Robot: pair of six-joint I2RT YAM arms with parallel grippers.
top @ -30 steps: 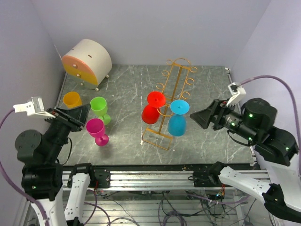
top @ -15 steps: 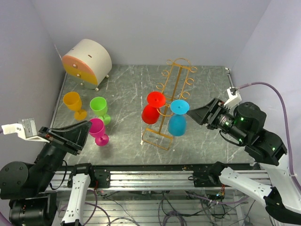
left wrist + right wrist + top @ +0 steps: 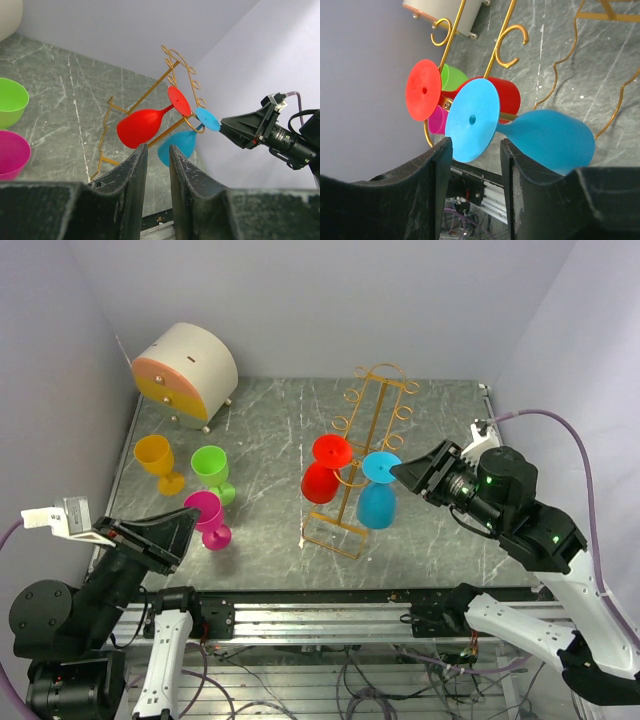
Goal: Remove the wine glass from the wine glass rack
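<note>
The golden wire wine glass rack [image 3: 372, 430] stands mid-table, leaning. Two wine glasses hang on it bowl-down: a red one [image 3: 322, 480] on its left side and a blue one [image 3: 378, 502] on its right. My right gripper [image 3: 398, 470] is at the blue glass's round foot [image 3: 472, 120]. Its jaws are open, one on each side of the foot's lower edge, with no contact that I can see. The blue bowl [image 3: 550, 140] lies just beyond the right finger. My left gripper [image 3: 188, 520] hovers at the near left, open a little, with nothing in it [image 3: 157, 149].
Orange [image 3: 155, 455], green [image 3: 210, 465] and pink [image 3: 203, 510] glasses stand upright on the left of the marble table; the pink one is right by my left gripper. A white round drawer box [image 3: 185, 370] sits at the back left. Walls close in on both sides.
My right gripper has moved left up to the blue glass's foot, and its jaws have narrowed. The left arm pulled back toward the near edge, uncovering the orange glass.
</note>
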